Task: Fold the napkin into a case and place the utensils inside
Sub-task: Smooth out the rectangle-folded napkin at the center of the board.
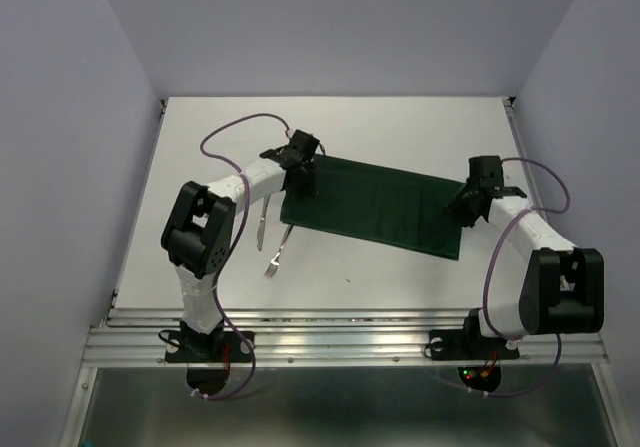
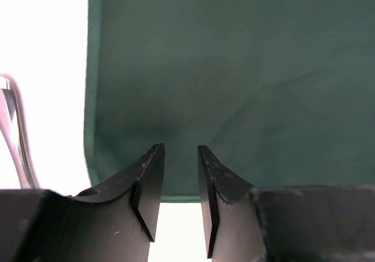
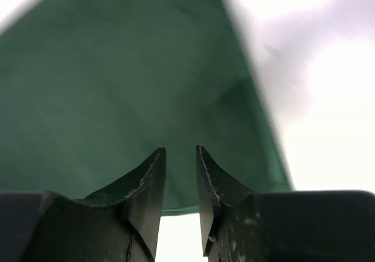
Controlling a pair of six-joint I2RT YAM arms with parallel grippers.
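Lying flat, the napkin [image 1: 372, 207] slants across mid-frame, with bare table [image 1: 400, 127] above and below its long edges. The knife [image 1: 261, 222] and fork [image 1: 277, 252] lie just beside its lower-left corner. The left gripper [image 2: 180, 147] and right gripper [image 3: 180, 149] hover at opposite short edges, jaws slightly apart, gripping nothing.

Left pincer [image 2: 180, 147], jaws slightly apart, over napkin [image 2: 234, 68] edge; silver utensil [image 2: 16, 139] at left
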